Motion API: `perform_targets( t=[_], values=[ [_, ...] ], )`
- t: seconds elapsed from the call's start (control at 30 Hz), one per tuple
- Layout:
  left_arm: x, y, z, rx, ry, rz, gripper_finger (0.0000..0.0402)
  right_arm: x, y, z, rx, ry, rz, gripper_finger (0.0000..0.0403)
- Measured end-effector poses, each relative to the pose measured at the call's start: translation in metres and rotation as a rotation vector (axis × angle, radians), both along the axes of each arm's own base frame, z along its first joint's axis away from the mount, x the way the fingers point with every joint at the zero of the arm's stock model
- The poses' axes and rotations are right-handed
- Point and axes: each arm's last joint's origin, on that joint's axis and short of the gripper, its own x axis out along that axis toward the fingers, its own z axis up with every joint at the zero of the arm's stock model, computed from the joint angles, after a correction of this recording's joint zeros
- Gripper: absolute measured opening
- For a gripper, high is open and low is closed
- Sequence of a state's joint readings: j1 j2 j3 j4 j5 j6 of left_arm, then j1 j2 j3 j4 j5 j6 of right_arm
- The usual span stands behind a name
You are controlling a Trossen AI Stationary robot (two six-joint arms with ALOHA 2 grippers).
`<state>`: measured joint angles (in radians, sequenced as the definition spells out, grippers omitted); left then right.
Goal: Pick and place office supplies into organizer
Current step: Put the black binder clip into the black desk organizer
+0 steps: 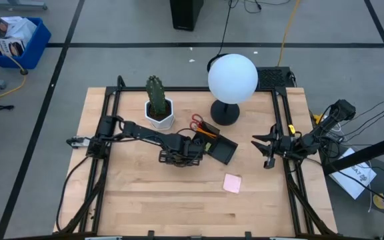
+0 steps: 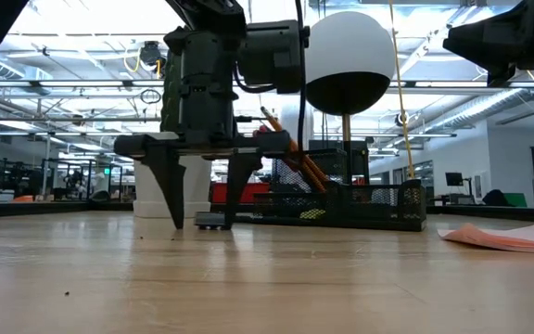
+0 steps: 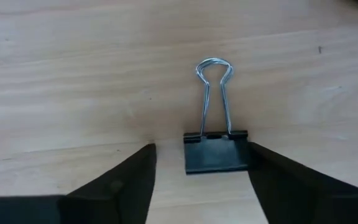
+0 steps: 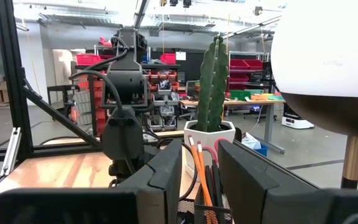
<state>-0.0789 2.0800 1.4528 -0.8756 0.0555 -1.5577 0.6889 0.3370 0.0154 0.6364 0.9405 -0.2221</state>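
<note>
Clip pick in hand, just left of the organizer (image 1: 220, 148).

The clip (image 3: 216, 151) lies flat on the table (image 1: 145, 200), between the left gripper (image 3: 201, 180)'s spread fingers, ungripped. Next, I judge: close squarely, lift, carry rightward. Right gripper (image 1: 267, 152) waits well right, half-open, empty.

Matt black clip (image 3: 216, 152), shiny wire handles; smooth pale wood table (image 3: 73, 81).
</note>
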Motion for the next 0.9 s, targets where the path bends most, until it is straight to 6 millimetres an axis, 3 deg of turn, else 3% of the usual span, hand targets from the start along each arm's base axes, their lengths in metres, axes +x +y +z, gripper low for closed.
perform_targets(
  t=[0.43,0.9],
  values=[
    [-0.0002,0.0003,-0.0005,0.012,0.003,0.016,0.0175,0.0000,0.0000,0.0001,0.001,-0.001,0.000,0.0100],
    [-0.0003,-0.0028,-0.0007,0.025,0.000,0.029,0.0171,0.0000,0.0000,0.0001,0.000,-0.001,0.000,0.0100]
  ],
)
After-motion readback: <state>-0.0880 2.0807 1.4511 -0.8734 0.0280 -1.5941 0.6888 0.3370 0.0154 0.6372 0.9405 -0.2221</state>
